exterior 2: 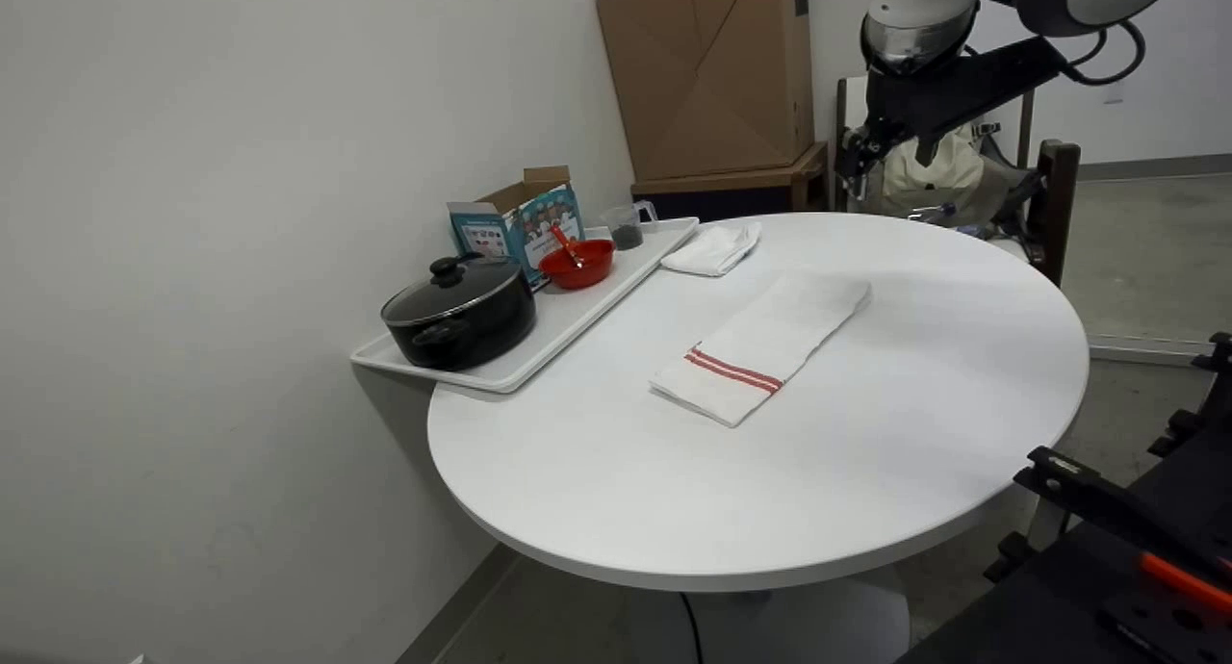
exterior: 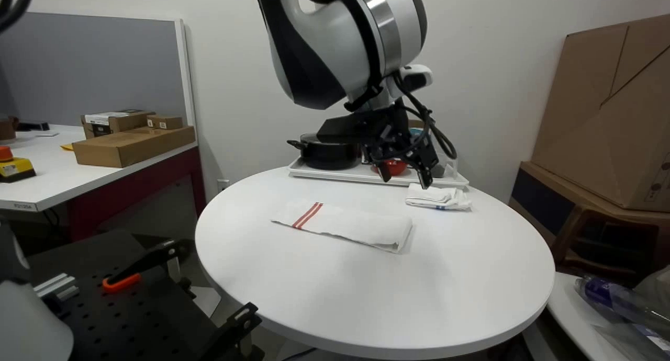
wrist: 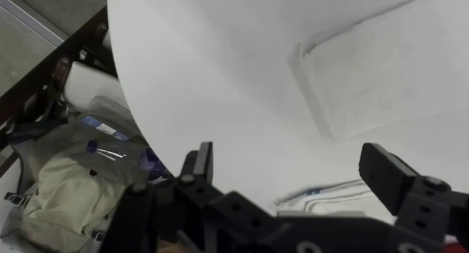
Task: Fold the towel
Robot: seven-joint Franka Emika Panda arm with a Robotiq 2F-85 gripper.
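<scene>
in an exterior view the folded towel (exterior: pixel 344 226) lies long axis left-to-right, red-striped end toward the left edge of the table (exterior: pixel 366 303); gripper (exterior: pixel 406 181) above, fingers spread.

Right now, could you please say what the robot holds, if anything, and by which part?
Nothing: the fingers stand apart, and the red-striped towel lies on the round table.
</scene>
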